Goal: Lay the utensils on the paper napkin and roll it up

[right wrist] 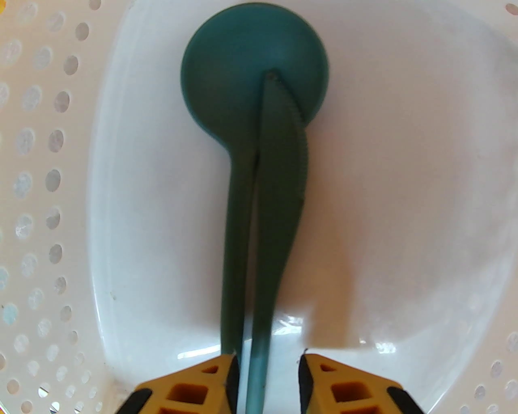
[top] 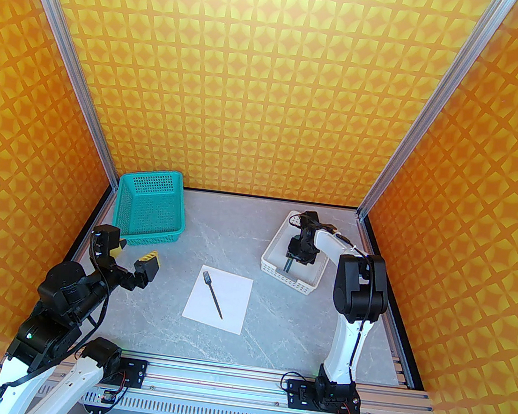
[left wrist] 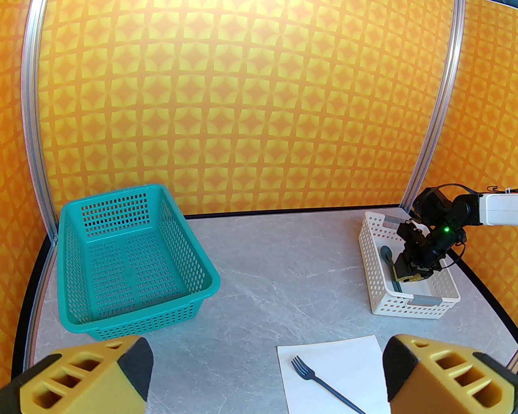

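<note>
Overhead, the fork (top: 212,294) lies slantwise on the paper napkin (top: 232,302) at mid-table, tines toward the back wall. The right gripper (top: 290,261) dips into the white tray (top: 284,282), with its jaws too small to read. The left gripper (top: 132,253) hangs just in front of the teal basket (top: 153,237).

From the left wrist, that gripper's jaws stand wide apart, nothing between them. This view adds the spoon (left wrist: 385,252), whose round bowl is beside the right gripper in the tray.

Close up from the right wrist, the knife (right wrist: 279,194) lies across the spoon, its tip on the bowl. The jaws straddle the knife's handle, partly apart, with a gap on the right side.
</note>
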Tool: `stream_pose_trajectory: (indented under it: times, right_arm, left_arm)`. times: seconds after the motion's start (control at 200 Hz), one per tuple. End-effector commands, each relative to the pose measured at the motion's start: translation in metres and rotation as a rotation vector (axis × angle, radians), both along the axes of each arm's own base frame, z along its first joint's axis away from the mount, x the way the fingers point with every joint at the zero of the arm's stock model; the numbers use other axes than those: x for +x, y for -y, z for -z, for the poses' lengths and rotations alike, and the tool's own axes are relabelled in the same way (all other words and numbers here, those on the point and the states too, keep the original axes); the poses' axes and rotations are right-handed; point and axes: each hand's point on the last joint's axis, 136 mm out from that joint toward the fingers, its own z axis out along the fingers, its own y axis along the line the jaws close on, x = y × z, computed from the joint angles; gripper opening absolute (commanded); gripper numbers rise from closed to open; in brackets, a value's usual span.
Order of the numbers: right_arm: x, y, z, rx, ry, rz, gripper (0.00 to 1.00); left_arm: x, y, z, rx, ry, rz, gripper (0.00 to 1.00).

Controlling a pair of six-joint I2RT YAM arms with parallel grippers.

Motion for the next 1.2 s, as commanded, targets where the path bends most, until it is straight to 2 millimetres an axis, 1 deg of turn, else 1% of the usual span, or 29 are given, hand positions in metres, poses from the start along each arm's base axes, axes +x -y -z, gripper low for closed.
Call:
stream_pose_trajectory:
  times: [0.0,0.21,0.39,0.62,0.735,1.06,1.195]
  right_arm:
    - [-0.006,-0.001,0.018,0.01,-0.048,-0.012,0.32]
    - [-0.011,0.001,0.026,0.001,-0.078,-0.016,0.27]
    - [-0.017,0.005,0.033,-0.027,-0.112,-0.026,0.27]
    - [-0.021,0.013,0.032,-0.077,-0.127,-0.045,0.26]
    - [-0.025,0.015,0.039,-0.085,-0.153,-0.053,0.26]
    - [-0.025,0.012,0.04,-0.079,-0.189,-0.079,0.26]
    - [-0.03,0.012,0.04,-0.077,-0.214,-0.077,0.26]
  left_arm:
    - [-0.001,0.001,0.003,0.016,-0.011,0.013,0.99]
    - [-0.001,0.002,0.002,0.018,-0.008,0.016,0.99]
    - [-0.001,0.001,0.003,0.019,-0.012,0.013,0.99]
    - [-0.002,0.001,0.004,0.018,-0.014,0.014,0.99]
    - [-0.001,0.001,0.004,0.017,-0.014,0.013,0.99]
    - [-0.002,0.001,0.002,0.014,-0.014,0.013,0.99]
    - [-0.003,0.001,0.003,0.016,-0.014,0.013,0.99]
